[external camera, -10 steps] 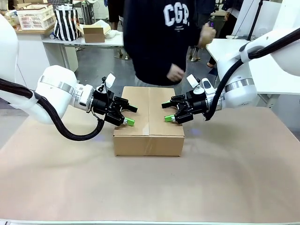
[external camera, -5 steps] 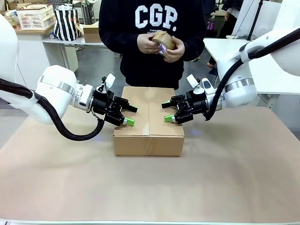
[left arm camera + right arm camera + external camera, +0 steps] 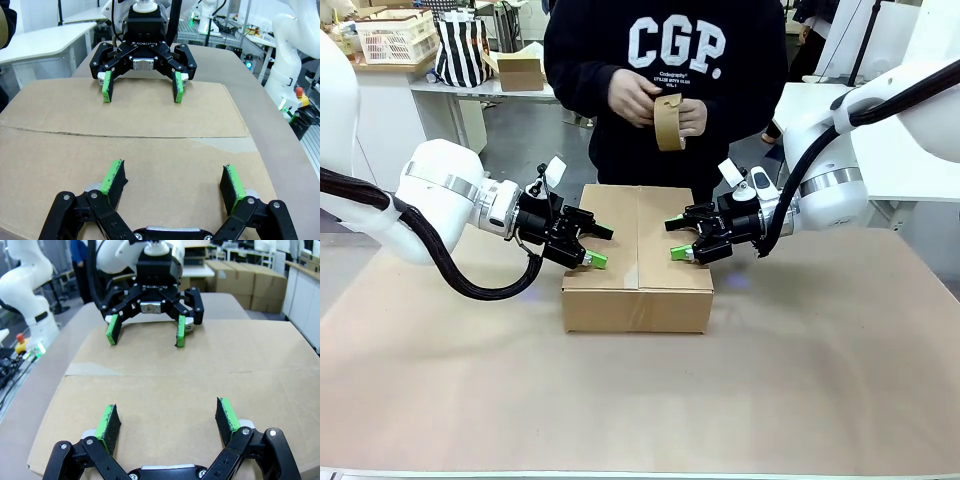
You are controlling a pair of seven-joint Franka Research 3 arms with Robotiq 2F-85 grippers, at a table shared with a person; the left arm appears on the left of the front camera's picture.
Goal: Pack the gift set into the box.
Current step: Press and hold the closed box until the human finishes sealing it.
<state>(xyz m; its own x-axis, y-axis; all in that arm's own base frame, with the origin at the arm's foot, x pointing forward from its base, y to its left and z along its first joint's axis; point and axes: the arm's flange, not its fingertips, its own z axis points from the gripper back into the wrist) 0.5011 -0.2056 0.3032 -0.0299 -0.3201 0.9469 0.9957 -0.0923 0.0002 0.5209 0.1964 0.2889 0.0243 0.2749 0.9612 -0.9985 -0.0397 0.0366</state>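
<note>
The box (image 3: 638, 292) stands in the middle of the table with its top flaps closed flat, a seam running down the centre. My left gripper (image 3: 598, 246) hovers open over the box's left edge, and my right gripper (image 3: 675, 238) hovers open over its right edge, facing it. In the left wrist view my own left gripper (image 3: 173, 180) is open just above the cardboard (image 3: 150, 145), with the right gripper (image 3: 140, 90) opposite. The right wrist view mirrors this: right gripper (image 3: 169, 422) open, left gripper (image 3: 145, 332) across the lid (image 3: 170, 380). The gift set is out of view.
A person stands at the far side holding a brown roll (image 3: 668, 122) in both hands at chest height. The brown table top (image 3: 620, 400) spreads wide around the box. Behind are a small carton (image 3: 520, 70), a striped bag (image 3: 460, 48) and a white basket (image 3: 395, 35).
The person has turned to face the table and brought both hands together on a brown roll in front of the chest. Both arms and the box have stayed still.
</note>
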